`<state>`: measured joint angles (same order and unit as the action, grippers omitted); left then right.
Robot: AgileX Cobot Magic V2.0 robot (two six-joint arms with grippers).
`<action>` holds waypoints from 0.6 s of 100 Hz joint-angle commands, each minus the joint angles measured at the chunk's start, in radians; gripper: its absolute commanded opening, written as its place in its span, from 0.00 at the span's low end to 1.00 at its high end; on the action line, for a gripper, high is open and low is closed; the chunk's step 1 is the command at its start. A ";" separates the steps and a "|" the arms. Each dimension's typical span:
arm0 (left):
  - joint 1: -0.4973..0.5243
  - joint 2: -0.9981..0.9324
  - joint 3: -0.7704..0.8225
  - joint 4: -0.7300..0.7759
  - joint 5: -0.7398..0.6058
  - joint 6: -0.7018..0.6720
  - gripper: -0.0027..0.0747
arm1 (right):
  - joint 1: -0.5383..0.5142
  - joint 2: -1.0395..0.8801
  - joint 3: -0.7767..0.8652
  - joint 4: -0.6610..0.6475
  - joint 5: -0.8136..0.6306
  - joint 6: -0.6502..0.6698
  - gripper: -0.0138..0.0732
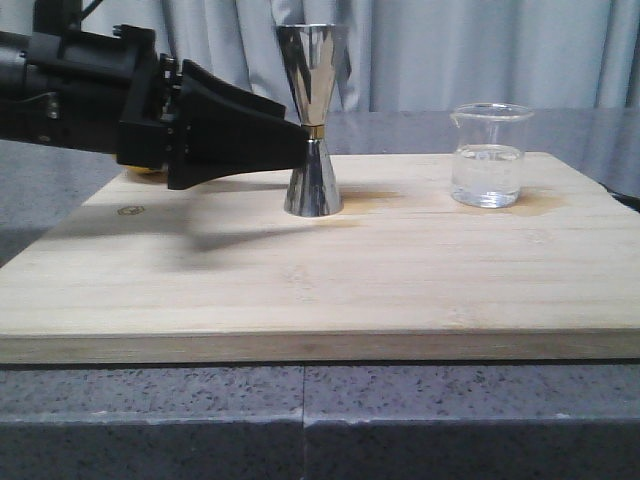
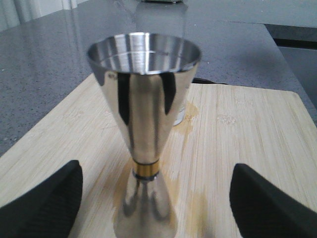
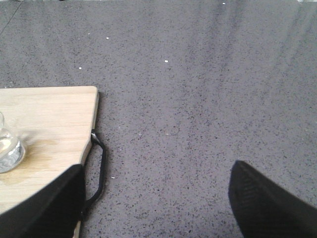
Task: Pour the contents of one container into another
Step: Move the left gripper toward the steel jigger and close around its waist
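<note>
Bamboo board [image 1: 320,290] is carrying both vessels on the bench. I'm bracketing the jigger [image 1: 313,118] at its waist with my left hand [image 2: 156,198], fingers apart, not touching. Beaker [image 1: 489,155] is sitting untouched, still half full; right hand [image 3: 156,198] is hanging open nearby. Nothing's poured yet.

Jigger [image 1: 313,120]: steel, hourglass form, thin gold band at the waist, upright on my board, wide cone uppermost. From my left wrist its bowl [image 2: 143,49] shows no liquid that I can make out. Beaker [image 1: 489,155]: clear glass, pouring lip, faint white marks, upright, roughly half full of clear liquid. It stands to the jigger's right, well apart, toward the board's far right corner.
</note>
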<state>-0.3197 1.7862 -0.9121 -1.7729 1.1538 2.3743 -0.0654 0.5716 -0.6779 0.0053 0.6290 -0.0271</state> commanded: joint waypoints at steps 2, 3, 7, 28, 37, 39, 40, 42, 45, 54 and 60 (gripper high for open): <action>-0.027 -0.006 -0.052 -0.079 0.115 -0.007 0.77 | -0.004 0.010 -0.034 -0.005 -0.082 -0.007 0.78; -0.027 -0.004 -0.057 -0.079 0.115 -0.011 0.77 | -0.004 0.010 -0.034 -0.005 -0.082 -0.007 0.78; -0.036 0.009 -0.070 -0.079 0.115 -0.020 0.77 | -0.004 0.010 -0.034 -0.005 -0.082 -0.007 0.78; -0.061 0.019 -0.110 -0.079 0.115 -0.033 0.77 | -0.004 0.010 -0.034 -0.005 -0.082 -0.007 0.78; -0.076 0.027 -0.124 -0.079 0.115 -0.033 0.77 | -0.004 0.010 -0.034 -0.005 -0.082 -0.007 0.78; -0.081 0.029 -0.129 -0.079 0.115 -0.033 0.77 | -0.004 0.010 -0.034 -0.005 -0.082 -0.007 0.78; -0.083 0.032 -0.132 -0.079 0.115 -0.033 0.77 | -0.004 0.010 -0.034 -0.005 -0.082 -0.007 0.78; -0.083 0.033 -0.135 -0.079 0.115 -0.033 0.77 | -0.004 0.010 -0.034 -0.005 -0.082 -0.007 0.78; -0.088 0.036 -0.139 -0.079 0.115 -0.033 0.77 | -0.004 0.010 -0.034 -0.005 -0.082 -0.007 0.78; -0.089 0.040 -0.141 -0.079 0.115 -0.037 0.77 | -0.004 0.010 -0.034 -0.005 -0.082 -0.007 0.78; -0.089 0.042 -0.141 -0.079 0.115 -0.037 0.77 | -0.004 0.010 -0.034 -0.005 -0.082 -0.007 0.78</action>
<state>-0.4017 1.8667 -1.0250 -1.7729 1.1538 2.3517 -0.0654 0.5716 -0.6779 0.0053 0.6274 -0.0271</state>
